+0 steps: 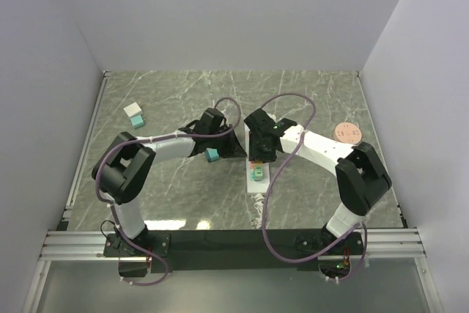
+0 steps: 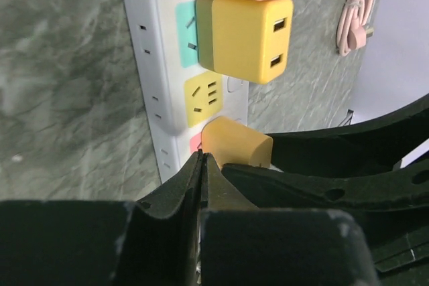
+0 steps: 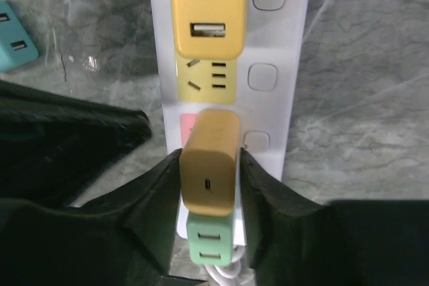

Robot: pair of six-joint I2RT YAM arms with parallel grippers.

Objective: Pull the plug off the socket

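The white power strip (image 3: 295,51) lies flat with pastel outlets; it also shows in the left wrist view (image 2: 151,65) and the top view (image 1: 258,187). An orange plug (image 3: 209,165) stands in its pink outlet, between a yellow plug (image 3: 208,8) and a green plug (image 3: 209,242). My right gripper (image 3: 209,159) is closing on the orange plug, one finger on each side. My left gripper (image 2: 201,162) is shut and empty, its tips at the strip's edge beside the orange plug (image 2: 234,142). In the top view both grippers, left (image 1: 238,152) and right (image 1: 258,157), meet over the strip.
A loose teal plug (image 1: 212,155) lies on the marble table left of the strip. A white and a teal block (image 1: 135,113) sit at the far left. A round pink disc (image 1: 346,132) is at the right. A pink cable (image 2: 355,15) lies beyond the strip.
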